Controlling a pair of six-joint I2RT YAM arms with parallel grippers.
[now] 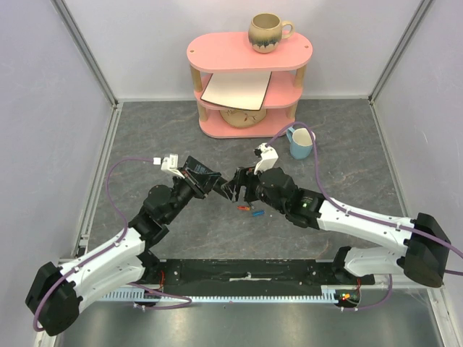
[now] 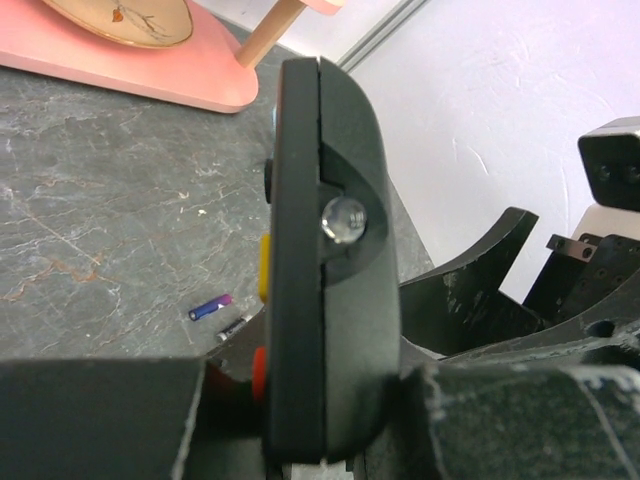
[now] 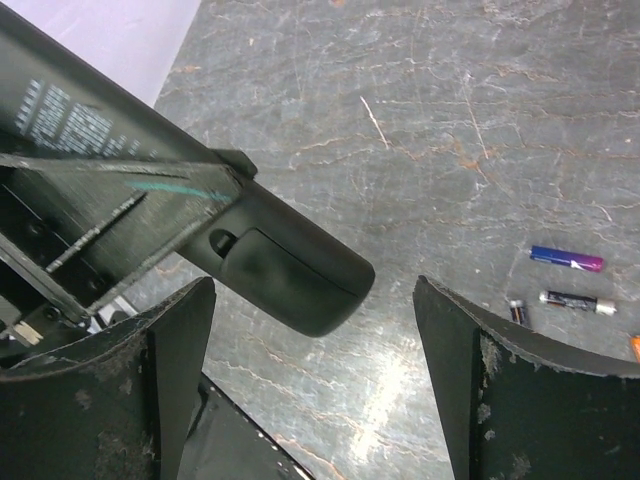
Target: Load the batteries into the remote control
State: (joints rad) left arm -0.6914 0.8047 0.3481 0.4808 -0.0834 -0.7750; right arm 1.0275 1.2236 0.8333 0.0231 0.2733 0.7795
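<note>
While the left claw (image 2: 310, 430) pinches the remote control (image 2: 315, 250) tight across its body, it carries it clear of the bench (image 2: 100, 230), the free end poking out toward the partner arm. That looks deliberate: one arm acts as a vice so the other can work on the back. And there is the right claw (image 3: 315, 340), fingers spread wide with nothing in them, straddling that rounded end without touching it. From its wrist view the remote's back faces up, printed label showing, with a small notch (image 3: 222, 240) near the end, most likely the catch of the battery cover. By my reckoning the cover is on, so it has to come off before anything goes in.

Further out, the batteries (image 3: 566, 259) lie loose on the grey bench just beyond the right claw, a blue-and-purple one and a dark one side by side, with at least one more nearby. None is loaded; they sit within easy reach for pick-up once the compartment is open.
</note>
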